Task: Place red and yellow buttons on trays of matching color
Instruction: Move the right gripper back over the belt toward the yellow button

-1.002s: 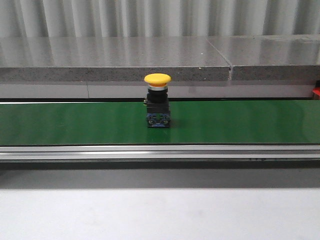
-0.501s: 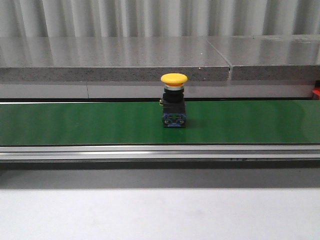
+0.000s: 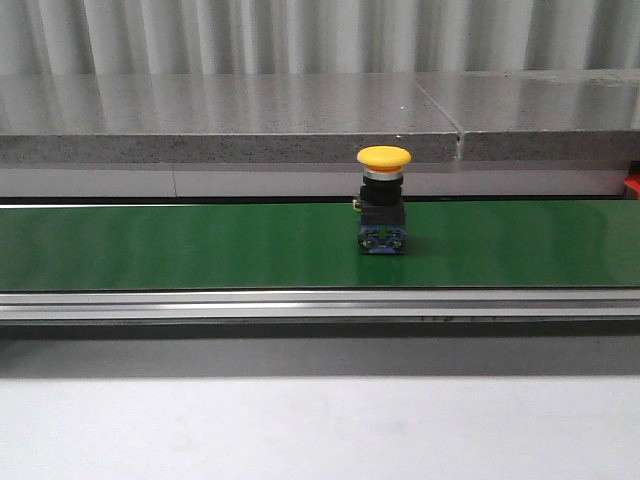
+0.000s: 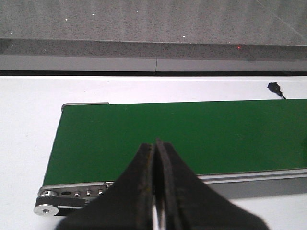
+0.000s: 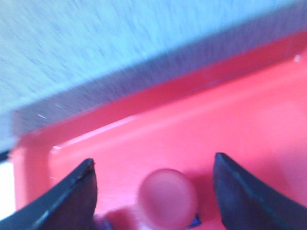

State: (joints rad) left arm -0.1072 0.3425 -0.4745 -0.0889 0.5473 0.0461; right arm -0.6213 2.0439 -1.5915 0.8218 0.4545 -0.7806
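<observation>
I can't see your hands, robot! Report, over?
Left gripper shut, empty. Right gripper open above round red button in red plastic tray. Yellow mushroom-cap button upright on green conveyor belt, unobstructed.

Only the yellow button (image 3: 384, 201) stands on the green belt (image 3: 180, 245), open all round.

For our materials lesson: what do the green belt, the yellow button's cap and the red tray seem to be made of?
Green belt: probably matte rubber or PVC, flat and without glare. Yellow button cap: likely smooth moulded plastic, evenly coloured. Red tray: apparently glossy plastic, with bright highlights along its rim; blur leaves this uncertain.
</observation>
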